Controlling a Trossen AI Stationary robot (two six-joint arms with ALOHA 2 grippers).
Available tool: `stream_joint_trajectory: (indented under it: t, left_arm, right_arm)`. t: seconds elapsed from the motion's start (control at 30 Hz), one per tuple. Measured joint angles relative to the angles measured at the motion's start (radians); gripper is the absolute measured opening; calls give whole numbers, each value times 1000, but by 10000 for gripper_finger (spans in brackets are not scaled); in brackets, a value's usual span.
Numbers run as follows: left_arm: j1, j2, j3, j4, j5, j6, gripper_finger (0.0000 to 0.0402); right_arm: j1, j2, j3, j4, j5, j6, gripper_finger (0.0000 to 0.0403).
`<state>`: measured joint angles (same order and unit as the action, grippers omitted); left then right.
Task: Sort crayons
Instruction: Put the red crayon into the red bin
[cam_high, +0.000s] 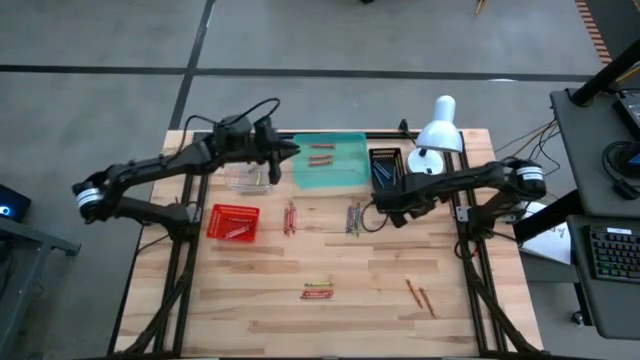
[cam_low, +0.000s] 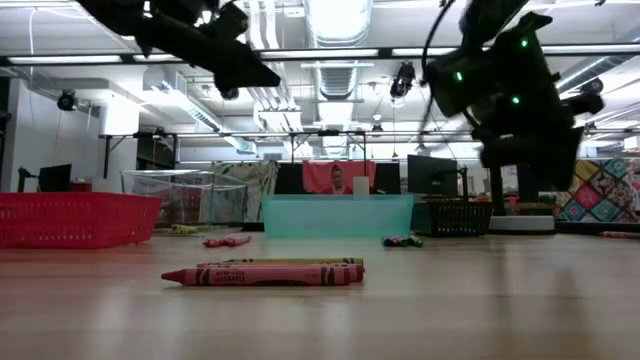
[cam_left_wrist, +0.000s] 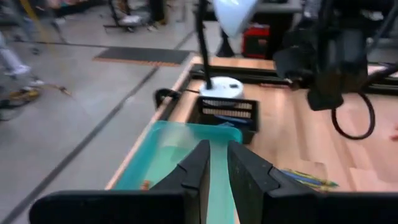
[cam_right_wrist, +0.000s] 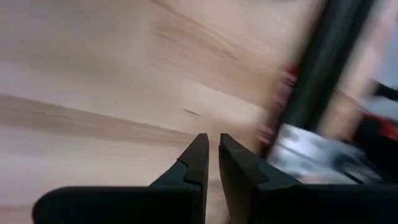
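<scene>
Left gripper (cam_high: 292, 150) over teal tray (cam_high: 352, 138), right gripper (cam_high: 384, 203) near crayons (cam_high: 354, 217) (both jaws narrow, empty)

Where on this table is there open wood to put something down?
The widest bare patch is the near left corner, below the red basket and left of the crayon pair. Another lies between that pair and the orange crayons. The far edge is crowded: clear bin, teal tray, black basket, lamp.

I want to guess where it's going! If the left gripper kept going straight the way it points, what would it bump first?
Probably the teal tray: the left gripper points over it. If it passes above the tray, the black basket comes next. Height is hard to judge.
</scene>
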<state>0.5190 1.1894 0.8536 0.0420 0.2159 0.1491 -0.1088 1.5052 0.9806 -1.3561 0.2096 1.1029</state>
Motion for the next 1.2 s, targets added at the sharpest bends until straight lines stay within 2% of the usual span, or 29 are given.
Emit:
stream_joint_trajectory:
  t: [0.1, 0.2, 0.47, 0.67, 0.87, 1.03, 1.2]
  left_arm:
    - [1, -50, -31, -2, -61, 2, 38]
    - [1, -90, -49, -7, -94, 18, 38]
    - [1, -154, -64, -5, -102, 39, 38]
    - [1, -156, -64, -5, -103, 55, 38]
    - [2, -155, -64, -5, -104, 56, 39]
    - [2, -155, -64, -5, -104, 56, 39]
    - [2, -155, -64, -6, -104, 56, 39]
  right_arm:
    - [-2, 46, -1, -83, 2, 5, 27]
    - [-1, 75, -6, -93, 12, -49, 27]
    - [-17, 100, -60, -93, 71, -118, 27]
    - [-57, 95, -111, -89, 83, -37, 27]
    - [-68, 95, -163, -18, 72, 68, 27]
    - [-54, 94, -173, 67, -7, 32, 27]
    - [-55, 94, -160, 120, -6, 6, 27]
